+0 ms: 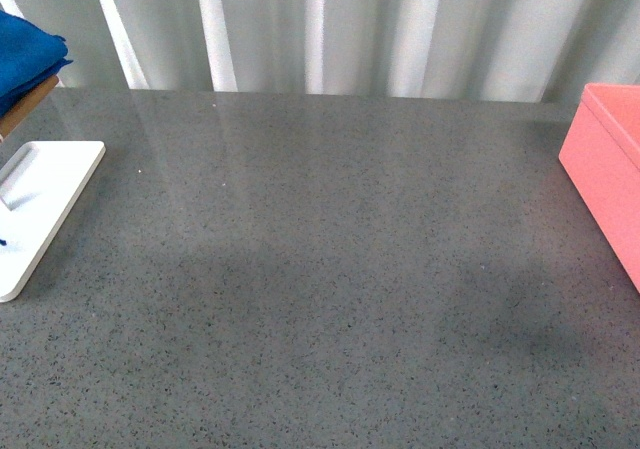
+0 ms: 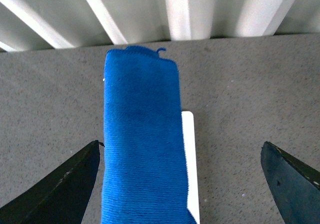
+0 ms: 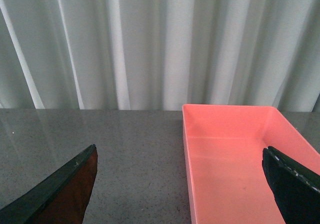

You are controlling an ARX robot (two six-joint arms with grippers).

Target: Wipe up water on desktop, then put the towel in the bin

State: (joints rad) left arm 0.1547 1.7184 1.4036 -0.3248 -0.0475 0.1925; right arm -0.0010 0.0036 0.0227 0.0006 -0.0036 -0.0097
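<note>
Speckled grey desk point(image 1: 320, 269) spanning front view. Salmon-pink bin point(image 1: 612, 164) sitting at desk's right edge. White base point(image 1: 45, 199) lying at left edge. Blue towel point(image 1: 25, 49) resting on wooden rod point(image 1: 28, 107) above it. Left end effector point(image 2: 180, 144) gaping wide, straddling towel. Right end effector point(image 3: 179, 148) spreading open, gripping nothing, facing bin.

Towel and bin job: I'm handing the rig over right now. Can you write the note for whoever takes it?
Left gripper: open, one finger on each side of the towel, not closed on it.
Right gripper: open and empty, facing the bin.
Towel: folded, hanging on the white stand at the left edge of the desktop.
Bin: at the desktop's right edge; the part in view is empty.
Done: nothing yet.
Left: grip the towel, wipe the desktop, drop the towel in the bin. I can't make out any water in these views, so find it first.
</note>
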